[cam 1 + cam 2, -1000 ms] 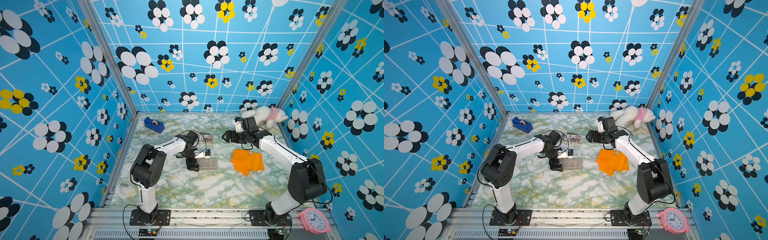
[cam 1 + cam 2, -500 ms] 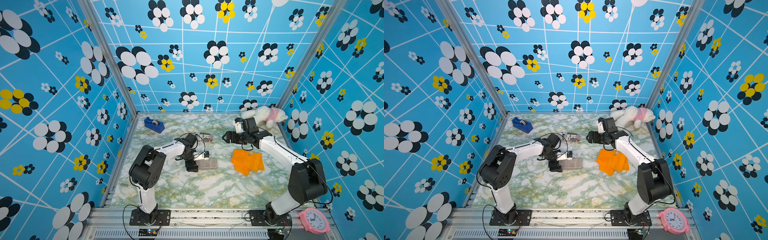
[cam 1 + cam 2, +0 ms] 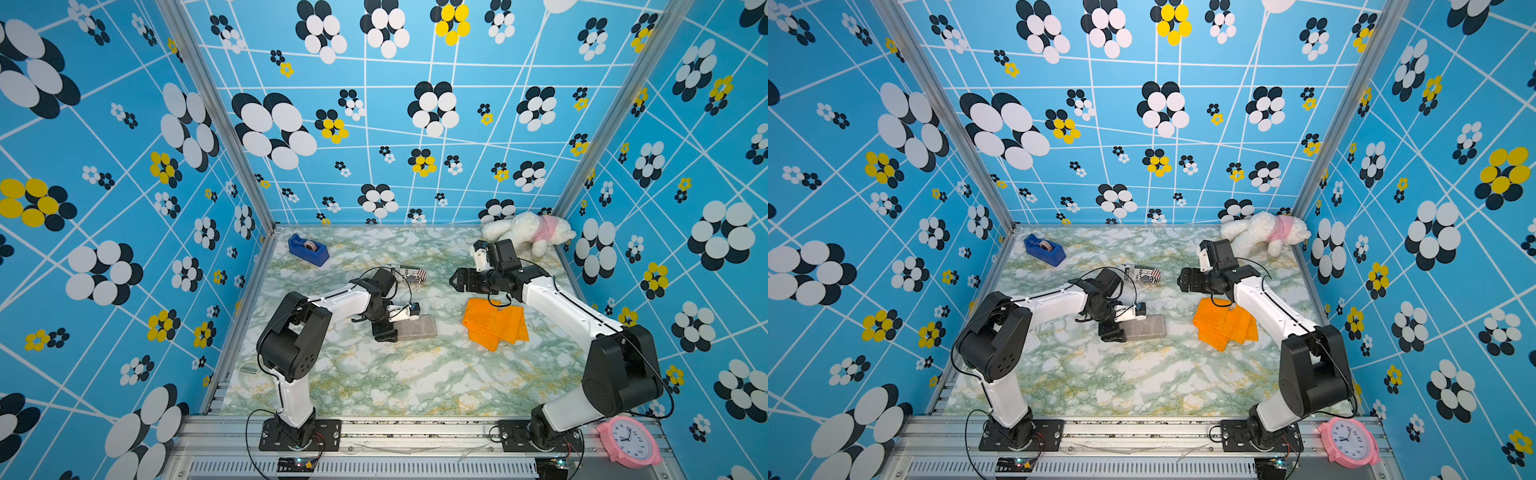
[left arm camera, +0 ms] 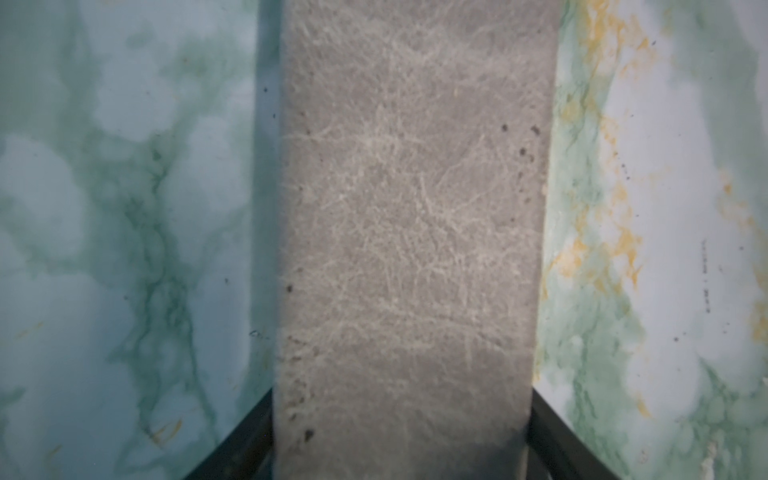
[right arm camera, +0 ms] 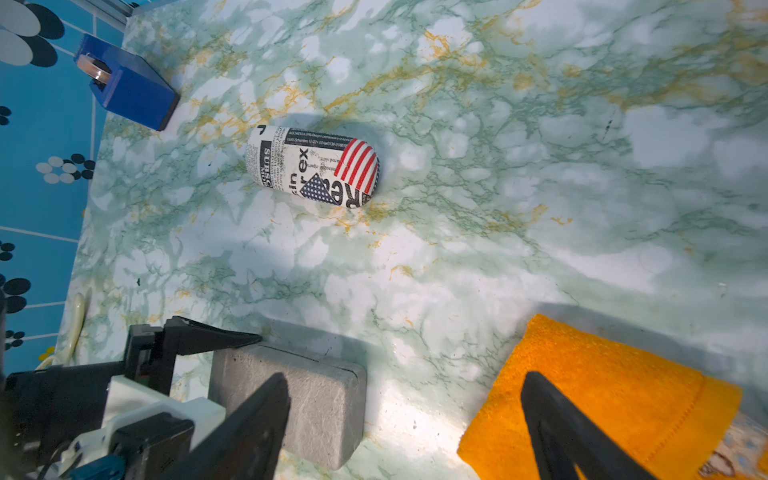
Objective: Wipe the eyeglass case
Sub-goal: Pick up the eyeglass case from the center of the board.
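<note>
At the table (image 3: 415, 386) centre, the grey eyeglass case (image 3: 417, 327) is pinched at one end by the left end effector (image 3: 390, 331). The right end effector (image 3: 454, 282) is spread, empty, over the orange cloth (image 3: 494, 326), which is not yet taken up. No wiping is begun.

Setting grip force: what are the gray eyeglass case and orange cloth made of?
Gray eyeglass case: probably felt-like fabric over a stiff shell; matte, pale stray fibres, crisp edges. Orange cloth: soft terry or microfibre, judging by fuzzy nap, stitched hem and limp folds.
</note>
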